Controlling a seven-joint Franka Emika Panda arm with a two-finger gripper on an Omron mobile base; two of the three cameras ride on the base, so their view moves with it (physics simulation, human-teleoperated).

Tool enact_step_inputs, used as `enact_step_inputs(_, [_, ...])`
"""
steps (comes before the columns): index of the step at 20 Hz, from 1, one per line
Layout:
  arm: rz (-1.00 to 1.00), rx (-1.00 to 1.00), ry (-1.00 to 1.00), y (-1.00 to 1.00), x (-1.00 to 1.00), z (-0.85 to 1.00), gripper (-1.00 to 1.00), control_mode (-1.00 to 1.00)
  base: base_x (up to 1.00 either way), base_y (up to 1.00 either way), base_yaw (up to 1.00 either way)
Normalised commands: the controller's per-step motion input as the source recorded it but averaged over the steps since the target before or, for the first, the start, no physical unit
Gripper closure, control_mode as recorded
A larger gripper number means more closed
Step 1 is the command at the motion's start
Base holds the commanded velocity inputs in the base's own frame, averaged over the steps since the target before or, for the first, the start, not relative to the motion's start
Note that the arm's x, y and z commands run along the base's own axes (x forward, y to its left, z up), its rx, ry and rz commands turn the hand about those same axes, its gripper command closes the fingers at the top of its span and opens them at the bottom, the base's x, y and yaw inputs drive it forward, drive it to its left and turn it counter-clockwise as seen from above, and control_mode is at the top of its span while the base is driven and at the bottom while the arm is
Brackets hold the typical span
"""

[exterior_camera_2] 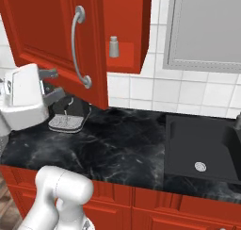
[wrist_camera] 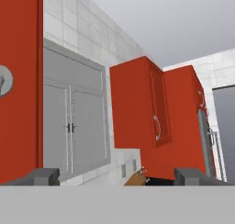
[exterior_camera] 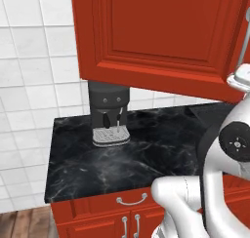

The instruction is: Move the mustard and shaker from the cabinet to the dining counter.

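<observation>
While the red cabinet (exterior_camera_2: pixel 123 31) hangs open with its door (exterior_camera_2: pixel 56 40) swung out, one small grey shaker (exterior_camera_2: pixel 114 46) stands on its shelf. The gripper (exterior_camera_2: pixel 51 85), left of the door's silver handle (exterior_camera_2: pixel 79 47), is spread wide and holds nothing. Below the cabinet, one coffee machine (exterior_camera: pixel 109 114) sits on the black counter (exterior_camera_2: pixel 108 144)

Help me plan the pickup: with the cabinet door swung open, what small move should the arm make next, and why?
Probably swing the gripper around the open door's edge toward the shaker. Its fingers stand apart and hold nothing, beside the door handle, while the shaker stands inside the cabinet.
</observation>
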Motion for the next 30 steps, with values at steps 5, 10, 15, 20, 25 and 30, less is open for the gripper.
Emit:
enact_step_inputs(5, [0.05, 0.28, 0.01, -0.4, 0.17, 0.08, -1.0, -1.0, 0.0, 0.0, 0.0])
enact_step_inputs(10, [0.21, 0.38, 0.13, -0.36, 0.27, 0.03, -1.0, -1.0, 0.0, 0.0, 0.0])
enact_step_inputs(15, [0.43, 0.44, 0.16, -0.12, 0.16, 0.0, -1.0, -1.0, 0.0, 0.0, 0.0])
enact_step_inputs(20, [0.47, 0.47, 0.05, -0.14, 0.04, 0.0, -1.0, -1.0, 0.0, 0.0, 0.0])
enact_step_inputs(25, [0.44, 0.33, 0.0, -0.02, 0.01, -0.25, -1.0, -1.0, 0.0, 0.0, 0.0])
enact_step_inputs(30, [0.37, 0.23, 0.0, 0.0, 0.01, -0.54, -1.0, -1.0, 0.0, 0.0, 0.0])
